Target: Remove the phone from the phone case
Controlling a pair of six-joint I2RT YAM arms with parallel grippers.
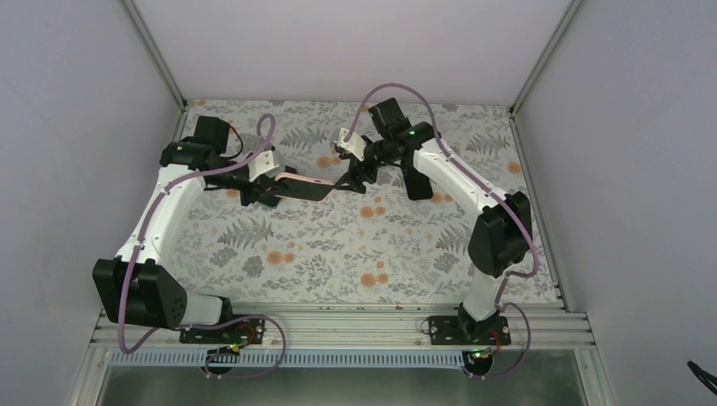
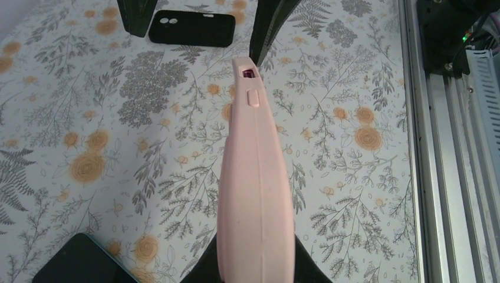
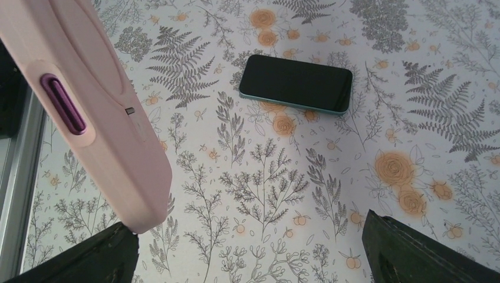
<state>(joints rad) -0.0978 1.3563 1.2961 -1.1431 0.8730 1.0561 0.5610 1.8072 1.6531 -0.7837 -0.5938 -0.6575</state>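
Observation:
A pink phone case (image 2: 255, 194) with a purple phone inside is held edge-up above the table; a purple side button (image 3: 62, 103) shows through it. My left gripper (image 2: 253, 274) is shut on its near end. In the top view the case (image 1: 314, 180) spans from my left gripper (image 1: 270, 188) to my right gripper (image 1: 353, 169). My right gripper (image 3: 250, 259) is open wide. The case's far corner (image 3: 138, 218) rests against its left finger (image 3: 76, 259), while the right finger (image 3: 424, 253) stands well apart.
A dark phone with a teal edge (image 3: 295, 82) lies flat on the floral table; it also shows in the left wrist view (image 2: 76, 259). A black phone case (image 2: 191, 26) lies beyond the right gripper. The aluminium rail (image 2: 448, 147) runs along the near table edge.

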